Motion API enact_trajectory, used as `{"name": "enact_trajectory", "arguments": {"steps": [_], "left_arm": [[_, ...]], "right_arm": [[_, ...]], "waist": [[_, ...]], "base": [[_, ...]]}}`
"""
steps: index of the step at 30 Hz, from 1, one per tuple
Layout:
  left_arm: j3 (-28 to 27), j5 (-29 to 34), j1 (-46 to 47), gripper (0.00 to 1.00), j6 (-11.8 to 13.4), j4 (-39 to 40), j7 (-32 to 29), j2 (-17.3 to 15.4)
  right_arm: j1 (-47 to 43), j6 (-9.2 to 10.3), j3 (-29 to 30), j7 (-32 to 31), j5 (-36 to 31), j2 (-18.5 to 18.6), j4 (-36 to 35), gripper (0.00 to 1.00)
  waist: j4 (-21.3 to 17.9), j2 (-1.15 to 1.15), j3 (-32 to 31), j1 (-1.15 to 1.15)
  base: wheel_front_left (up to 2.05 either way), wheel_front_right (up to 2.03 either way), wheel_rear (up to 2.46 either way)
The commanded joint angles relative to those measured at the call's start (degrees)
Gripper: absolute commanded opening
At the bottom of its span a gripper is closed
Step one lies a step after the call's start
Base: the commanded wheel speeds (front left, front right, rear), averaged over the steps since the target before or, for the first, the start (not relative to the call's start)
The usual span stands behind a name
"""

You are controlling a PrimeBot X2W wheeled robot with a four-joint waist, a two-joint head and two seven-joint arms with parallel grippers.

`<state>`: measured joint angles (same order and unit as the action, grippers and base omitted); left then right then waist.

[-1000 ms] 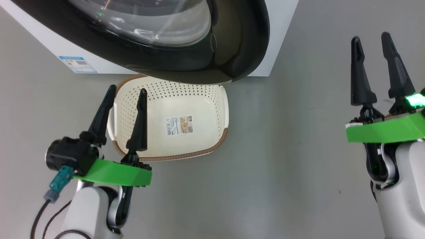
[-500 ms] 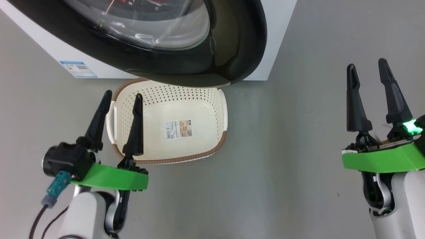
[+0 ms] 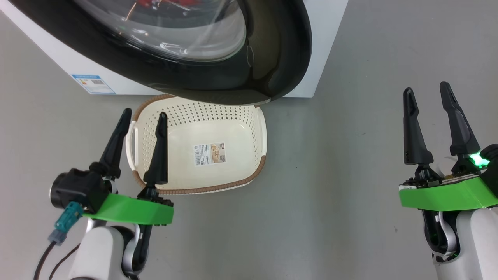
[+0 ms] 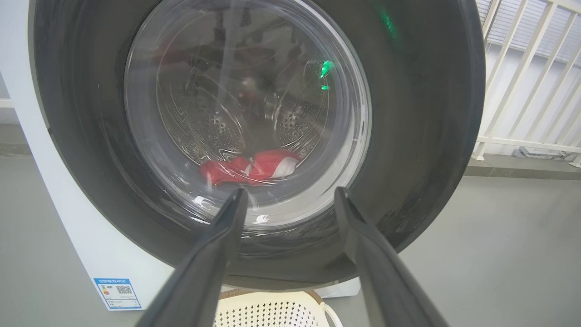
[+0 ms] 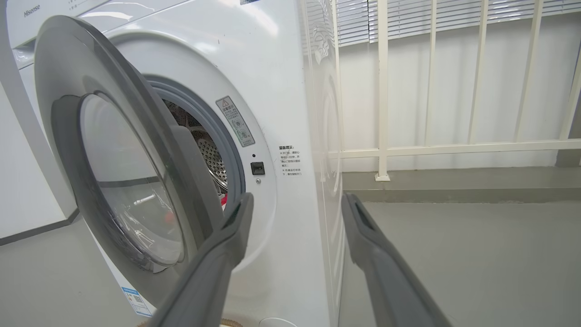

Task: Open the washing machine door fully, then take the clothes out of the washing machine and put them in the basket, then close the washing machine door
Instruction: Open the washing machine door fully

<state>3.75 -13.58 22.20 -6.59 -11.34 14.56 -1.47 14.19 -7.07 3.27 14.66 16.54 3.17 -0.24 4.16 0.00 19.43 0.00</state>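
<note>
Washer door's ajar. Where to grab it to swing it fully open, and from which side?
Take the washing machine door by its free edge, the black rim beside the gap to the washing machine front. Come from the robot's right with the right gripper, whose open fingers point there: probably slip one finger behind the rim and pull outward. The bulging glass offers no hold.

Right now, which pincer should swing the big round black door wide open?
Probably right pincer: open, beside the glossy black-rimmed glass door's free edge and gap; left pincer faces the outer glass.
</note>
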Motion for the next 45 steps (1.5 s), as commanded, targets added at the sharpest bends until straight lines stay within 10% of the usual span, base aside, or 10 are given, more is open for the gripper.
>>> {"name": "enact_trajectory", "arguments": {"steps": [1, 24, 25, 26, 28, 45], "left_arm": [[-1.9, 0.9, -0.8, 1.0, -0.2, 1.4, 0.4, -1.4], [-2.1, 1.4, -1.0, 1.0, -0.4, 0.9, 0.4, -1.4], [-2.1, 1.4, -1.0, 1.0, -0.4, 1.0, 0.4, -1.4], [-2.1, 1.4, -1.0, 1.0, -0.4, 1.0, 0.4, -1.4], [-2.1, 1.3, -0.9, 1.0, -0.4, 1.0, 0.4, -1.4], [-0.9, 0.3, -0.3, 1.0, -0.1, 1.7, 0.4, -1.4]], "right_arm": [[-0.5, -0.42, -0.9, 0.3, -0.6, -0.3, -1.5, 1.0], [-0.5, -0.42, -1.6, 0.3, 1.3, -0.3, -0.7, 1.0], [-0.5, -0.42, -1.6, 0.3, 1.2, -0.3, -0.7, 0.92], [-0.5, -0.42, -1.6, 0.3, 1.2, -0.3, -0.8, 0.45], [-0.4, -0.42, -1.9, 0.3, 2.0, -0.3, -0.8, 0.0], [15.3, -0.42, -9.3, -1.3, 46.9, 1.3, 10.7, 0.0]], "waist": [[0.0, 0.0, -0.1, 0.0], [0.0, 0.0, -0.8, 0.0], [0.0, 0.0, -0.8, 0.0], [0.0, 0.0, -0.7, 0.0], [0.2, 0.0, -0.7, 0.0], [2.1, 0.0, 1.6, 0.0]], "base": [[0.0, 0.0, 0.0], [0.0, 0.0, 0.0], [0.0, 0.0, 0.0], [0.0, 0.0, 0.0], [0.0, 0.0, 0.0], [0.0, 0.0, 0.0]]}}
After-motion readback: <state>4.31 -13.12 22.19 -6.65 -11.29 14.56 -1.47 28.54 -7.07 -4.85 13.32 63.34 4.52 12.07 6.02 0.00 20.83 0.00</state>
